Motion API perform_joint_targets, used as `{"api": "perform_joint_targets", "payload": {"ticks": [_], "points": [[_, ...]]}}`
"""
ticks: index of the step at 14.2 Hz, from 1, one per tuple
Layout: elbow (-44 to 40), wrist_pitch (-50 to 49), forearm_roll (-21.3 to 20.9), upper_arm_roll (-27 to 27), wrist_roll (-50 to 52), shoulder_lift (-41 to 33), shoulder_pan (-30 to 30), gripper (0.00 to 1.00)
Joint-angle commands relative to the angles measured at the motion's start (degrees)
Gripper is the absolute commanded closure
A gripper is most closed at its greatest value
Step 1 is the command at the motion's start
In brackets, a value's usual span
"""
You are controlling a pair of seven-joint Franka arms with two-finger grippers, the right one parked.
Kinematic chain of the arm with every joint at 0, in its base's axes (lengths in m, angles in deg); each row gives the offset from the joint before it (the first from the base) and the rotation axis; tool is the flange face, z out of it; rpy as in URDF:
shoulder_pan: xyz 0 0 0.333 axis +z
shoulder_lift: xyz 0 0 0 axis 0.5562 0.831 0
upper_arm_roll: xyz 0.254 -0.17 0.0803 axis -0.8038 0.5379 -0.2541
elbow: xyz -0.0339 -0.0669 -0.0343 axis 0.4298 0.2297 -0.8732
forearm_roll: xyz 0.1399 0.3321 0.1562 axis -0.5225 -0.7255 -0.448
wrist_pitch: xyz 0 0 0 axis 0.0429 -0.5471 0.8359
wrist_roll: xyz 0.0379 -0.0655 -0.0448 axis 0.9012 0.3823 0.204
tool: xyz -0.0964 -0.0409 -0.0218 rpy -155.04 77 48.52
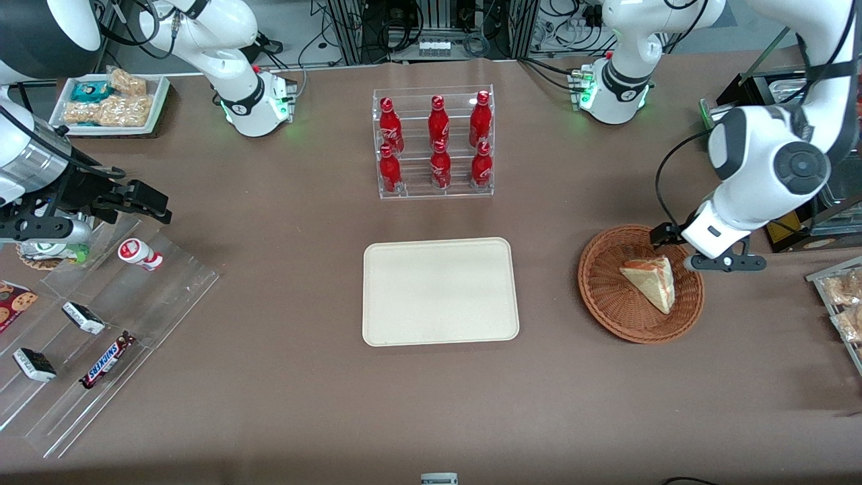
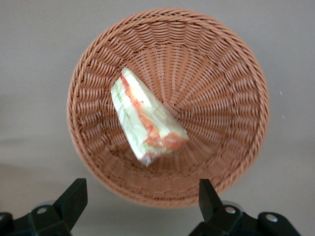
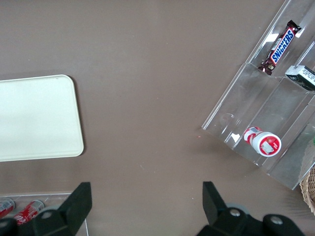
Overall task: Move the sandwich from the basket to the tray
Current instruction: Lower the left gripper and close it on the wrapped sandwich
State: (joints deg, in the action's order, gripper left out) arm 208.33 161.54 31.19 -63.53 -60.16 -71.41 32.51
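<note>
While the sandwich [image 1: 650, 281] sits inside the basket [image 1: 606, 303], the hand [image 2: 140, 199] hovers over the basket rim, fingers spread wide, gripping nothing. Tray [image 1: 440, 291] sits bare nearby on the tabletop [image 1: 283, 377].

One sandwich [image 1: 650, 279], one basket [image 1: 606, 296], one tray [image 1: 440, 291], six red bottles [image 1: 438, 141], two grippers [image 2: 142, 199].

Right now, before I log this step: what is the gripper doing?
Gripper: open, holding nothing, hovering above the basket rim; the sandwich lies in the basket.
</note>
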Motion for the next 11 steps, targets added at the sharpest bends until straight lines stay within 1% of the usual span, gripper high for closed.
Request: {"api": "perform_joint_targets", "payload": {"ticks": [1,4,6,7,11], "points": [[2.26,6.52,-0.94,0.4,11.9,0.87,0.49,0.0],[1.83,8.64,-0.85,0.4,28.42,3.33,0.49,0.0],[1.74,12.85,-0.85,0.4,42.39,5.7,0.49,0.0],[1.74,14.17,-0.94,0.4,46.37,6.93,0.49,0.0],[1.65,14.98,-0.94,0.4,47.82,10.62,1.28,0.0]]}}
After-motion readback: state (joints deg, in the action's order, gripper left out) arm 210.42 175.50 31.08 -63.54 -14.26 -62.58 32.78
